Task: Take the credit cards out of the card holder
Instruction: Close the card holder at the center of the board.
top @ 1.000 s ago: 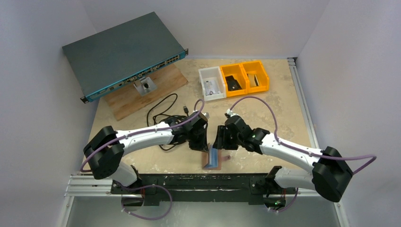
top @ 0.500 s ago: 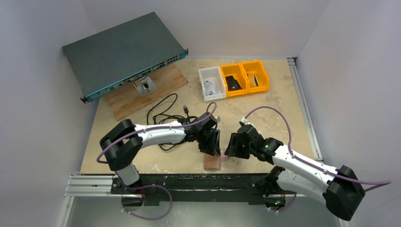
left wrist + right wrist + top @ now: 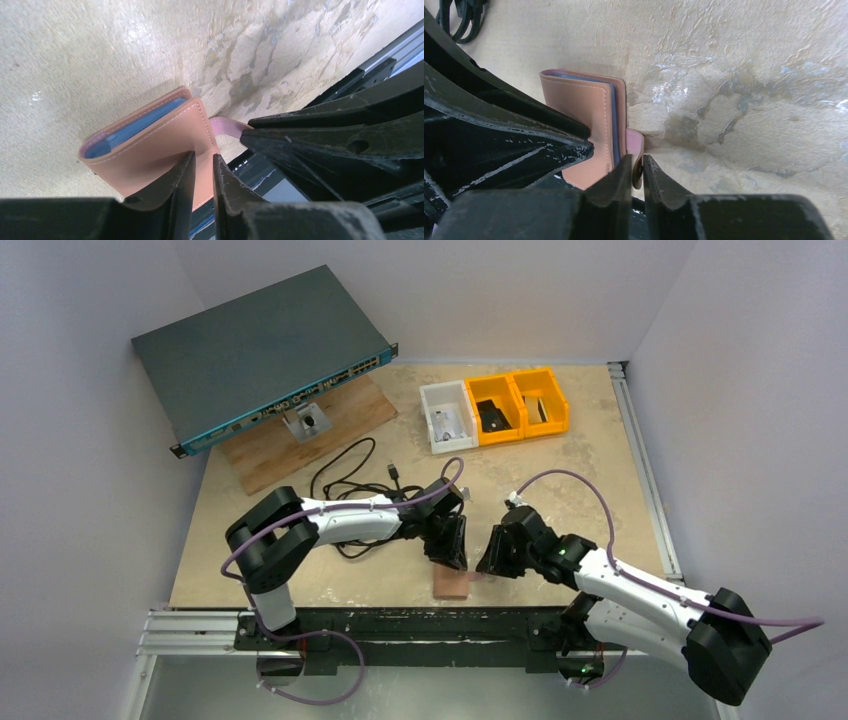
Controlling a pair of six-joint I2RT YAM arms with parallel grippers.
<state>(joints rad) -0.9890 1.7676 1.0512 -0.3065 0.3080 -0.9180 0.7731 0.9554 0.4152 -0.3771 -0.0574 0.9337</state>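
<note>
The right gripper (image 3: 637, 172) pinches the pink snap tab (image 3: 636, 145) of the folded reddish-brown leather card holder (image 3: 451, 582); the left gripper (image 3: 203, 172), fingers narrowly apart, presses its cover at the table's near edge.

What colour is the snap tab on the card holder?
Pink snap tab, paler than the reddish-brown card holder; right wrist view shows it best.

Grey network switch (image 3: 258, 353) with blue front propped at far left, resting on wooden board (image 3: 300, 435). Small metal bracket (image 3: 306, 421) set on board. Black cable (image 3: 345, 480) coiled on beige table (image 3: 590, 460). White bin (image 3: 447, 416) and two orange bins (image 3: 519, 404) lined up at far side.
</note>
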